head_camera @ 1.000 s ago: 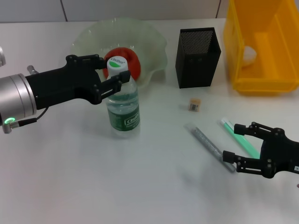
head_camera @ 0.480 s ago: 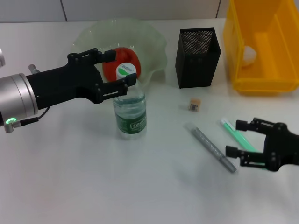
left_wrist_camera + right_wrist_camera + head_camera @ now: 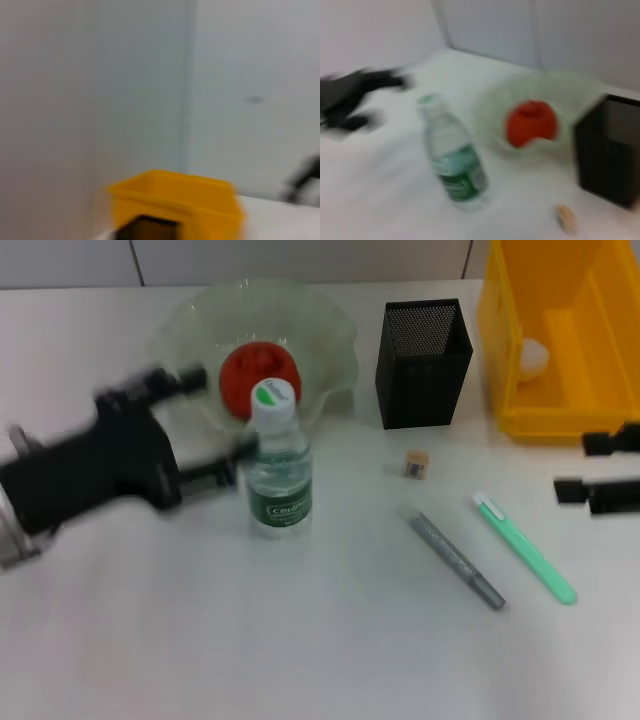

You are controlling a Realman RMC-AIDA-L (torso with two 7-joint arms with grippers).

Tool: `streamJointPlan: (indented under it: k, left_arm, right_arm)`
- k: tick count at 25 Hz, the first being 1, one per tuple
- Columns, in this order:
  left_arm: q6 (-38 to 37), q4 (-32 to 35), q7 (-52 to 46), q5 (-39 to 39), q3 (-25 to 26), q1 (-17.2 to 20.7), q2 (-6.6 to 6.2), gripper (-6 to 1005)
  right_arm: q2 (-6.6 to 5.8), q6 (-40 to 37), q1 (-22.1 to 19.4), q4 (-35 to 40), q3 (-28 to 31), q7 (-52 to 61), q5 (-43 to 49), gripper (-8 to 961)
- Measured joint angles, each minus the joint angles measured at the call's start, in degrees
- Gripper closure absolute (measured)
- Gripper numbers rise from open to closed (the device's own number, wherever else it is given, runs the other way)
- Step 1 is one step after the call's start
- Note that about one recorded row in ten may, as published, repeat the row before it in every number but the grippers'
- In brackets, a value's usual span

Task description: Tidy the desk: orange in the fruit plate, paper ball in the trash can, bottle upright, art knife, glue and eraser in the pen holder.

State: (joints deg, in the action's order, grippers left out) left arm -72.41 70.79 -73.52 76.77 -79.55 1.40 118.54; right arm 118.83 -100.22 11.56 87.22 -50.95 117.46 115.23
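Note:
The clear bottle (image 3: 280, 462) with a green label stands upright in front of the glass fruit plate (image 3: 335, 325), which holds the orange (image 3: 258, 375). My left gripper (image 3: 215, 412) is open, blurred, just left of the bottle and clear of it. My right gripper (image 3: 580, 467) is open and empty at the right edge. A small eraser (image 3: 417, 464), a grey pen-shaped item (image 3: 457, 560) and a green one (image 3: 525, 547) lie on the table before the black mesh pen holder (image 3: 423, 360). The bottle (image 3: 452, 160) and orange (image 3: 530, 122) also show in the right wrist view.
A yellow bin (image 3: 560, 390) stands at the back right with a white paper ball (image 3: 533, 355) inside. The left wrist view shows the bin (image 3: 175, 200) against a grey wall.
My left gripper has let go of the upright bottle and pulled back to the left. My right gripper has moved up and right, away from the green and grey items.

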Motion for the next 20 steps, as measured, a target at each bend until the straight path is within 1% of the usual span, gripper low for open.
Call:
streamJointPlan:
  k: [2, 3, 4, 5, 7, 8, 9, 10, 12, 13, 15, 20]
  left_arm:
    - [-7.18, -3.96, 4.69, -0.05, -0.06, -0.22, 0.04, 140]
    - [-9.28, -6.23, 6.20, -0.02, -0.05, -0.87, 0.04, 140]
    - [-11.40, -8.97, 7.82, 0.03, -0.11, -1.76, 0.05, 140]
    - [-12.64, -12.28, 9.28, 0.16, -0.26, -3.23, 0.07, 140]
    - [-13.56, -18.81, 11.46, 0.24, -0.60, -6.43, 0.06, 140]
    - [-13.69, -22.00, 12.84, 0.30, -0.73, -8.16, 0.06, 140]
    - [-13.69, -22.00, 12.84, 0.30, -0.73, -8.16, 0.06, 140]
    - [-13.95, -30.99, 17.50, 0.26, -0.84, -12.67, 0.09, 140]
    - [-13.89, -35.73, 19.98, 0.23, -0.80, -15.14, 0.15, 140]
    - [-13.89, -35.73, 19.98, 0.23, -0.80, -15.14, 0.15, 140]
    - [-13.69, -40.02, 22.10, 0.14, -0.68, -17.94, 0.21, 140]
    - [-14.00, -40.70, 24.25, 0.01, -0.52, -18.14, 0.35, 140]
  right_arm:
    - [-0.19, -1.98, 2.98, 5.65, -0.25, 10.35, 6.17, 111]
    - [-0.23, -4.12, 5.42, 8.10, -0.37, 16.07, 10.40, 111]
    - [-0.20, -5.61, 7.16, 9.34, -0.40, 19.49, 13.14, 111]
    - [-0.04, -7.93, 10.24, 10.23, -0.67, 24.30, 17.62, 111]
    - [0.19, -10.95, 14.69, 9.84, -1.92, 30.74, 24.45, 111]
    - [0.25, -11.22, 16.70, 8.43, -3.88, 32.96, 27.30, 112]
    - [0.27, -10.78, 18.14, 6.84, -6.15, 34.70, 29.99, 112]
    - [0.29, -9.99, 19.16, 5.29, -8.54, 35.88, 31.96, 112]
    - [0.32, -6.45, 20.62, 1.89, -13.87, 37.97, 35.86, 112]
    - [0.37, -4.40, 21.17, 0.10, -16.41, 39.06, 37.40, 112]
    - [0.44, -0.88, 22.27, -3.63, -20.70, 40.84, 39.29, 112]
    - [0.54, 5.19, 25.22, -12.06, -26.63, 43.41, 40.66, 113]
